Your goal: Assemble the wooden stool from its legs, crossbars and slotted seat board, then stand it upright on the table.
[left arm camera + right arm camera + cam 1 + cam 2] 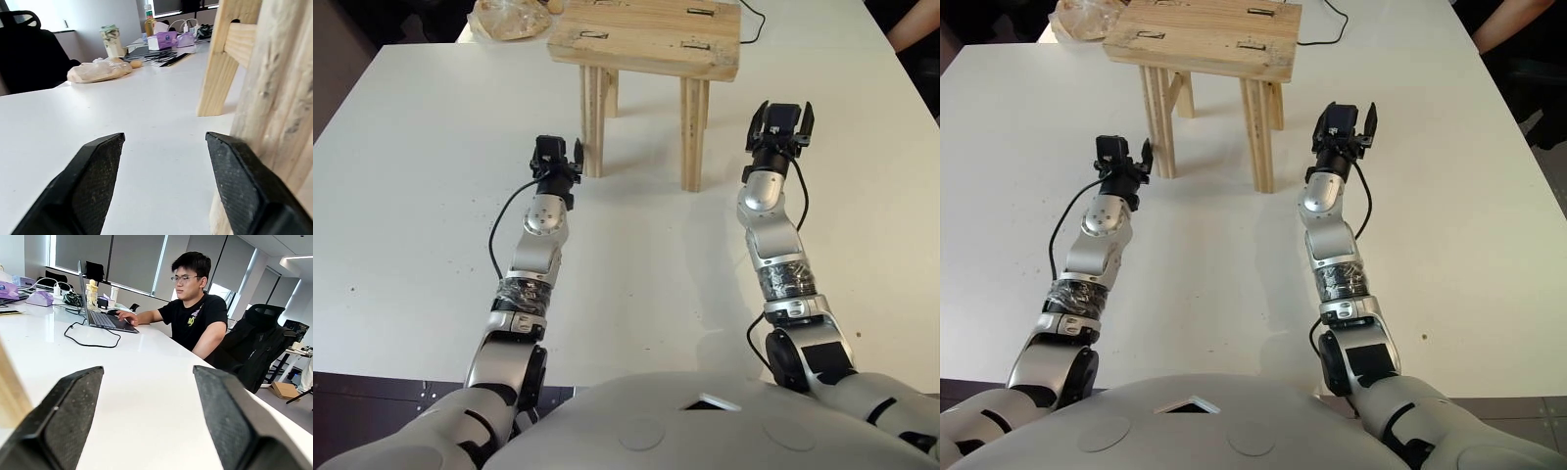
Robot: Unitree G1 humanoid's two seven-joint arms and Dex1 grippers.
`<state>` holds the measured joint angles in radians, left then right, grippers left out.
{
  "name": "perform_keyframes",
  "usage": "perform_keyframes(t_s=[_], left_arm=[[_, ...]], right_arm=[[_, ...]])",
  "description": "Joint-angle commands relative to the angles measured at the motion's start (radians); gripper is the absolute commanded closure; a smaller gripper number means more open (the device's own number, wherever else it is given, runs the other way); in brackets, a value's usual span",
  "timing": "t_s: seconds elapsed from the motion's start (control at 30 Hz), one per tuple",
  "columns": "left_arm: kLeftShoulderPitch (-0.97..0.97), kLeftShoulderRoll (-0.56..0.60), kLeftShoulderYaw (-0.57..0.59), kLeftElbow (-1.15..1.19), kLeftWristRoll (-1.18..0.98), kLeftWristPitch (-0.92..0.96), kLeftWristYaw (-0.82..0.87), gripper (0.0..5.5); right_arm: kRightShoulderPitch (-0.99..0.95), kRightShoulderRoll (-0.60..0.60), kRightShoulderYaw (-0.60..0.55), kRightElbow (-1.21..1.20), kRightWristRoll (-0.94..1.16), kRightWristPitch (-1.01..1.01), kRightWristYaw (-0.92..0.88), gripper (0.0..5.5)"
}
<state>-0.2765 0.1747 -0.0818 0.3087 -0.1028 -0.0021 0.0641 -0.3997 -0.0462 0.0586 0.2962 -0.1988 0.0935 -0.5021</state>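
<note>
Head views: the stool stands upright towards the far edge of the white table, its slotted seat board on top and its legs down on the tabletop. The left gripper sits low, just beside the outer side of the near left leg, with its fingers parted and nothing between them. The right gripper is out to the right of the near right leg, apart from it, spread wide and empty. A crumpled bag lies at the far edge, left of the stool. A black cable runs off behind the seat

Left wrist view: the two black fingers stand well apart with bare table between them. One finger is right by the near left leg; whether they touch I cannot tell. A crossbar joins that leg to the far leg. The bag lies beyond

Right wrist view: the right gripper is wide open over bare tabletop. Pale wood of the stool shows beside one finger. A laptop and the looped cable lie farther off on the table
</note>
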Motion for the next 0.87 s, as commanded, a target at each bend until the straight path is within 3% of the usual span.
perform_keyframes(t_s=[0.03,0.43,0.8,0.87], left_arm=[[0.055,-0.058,-0.032,-0.059,0.018,-0.009,-0.036,2.42],[0.080,-0.093,0.084,-0.057,0.079,-0.016,0.081,2.42],[0.091,-0.156,0.092,-0.045,0.142,-0.025,0.152,2.42],[0.090,-0.158,0.103,-0.042,0.141,-0.026,0.154,2.12]], right_arm=[[-0.005,0.010,-0.016,0.027,-0.012,-0.012,0.007,2.11],[0.011,0.033,-0.030,0.034,-0.013,-0.006,0.041,2.11],[0.049,0.050,-0.020,0.030,-0.033,-0.021,0.058,2.11],[0.054,0.054,-0.015,0.038,-0.037,-0.028,0.058,2.11]])
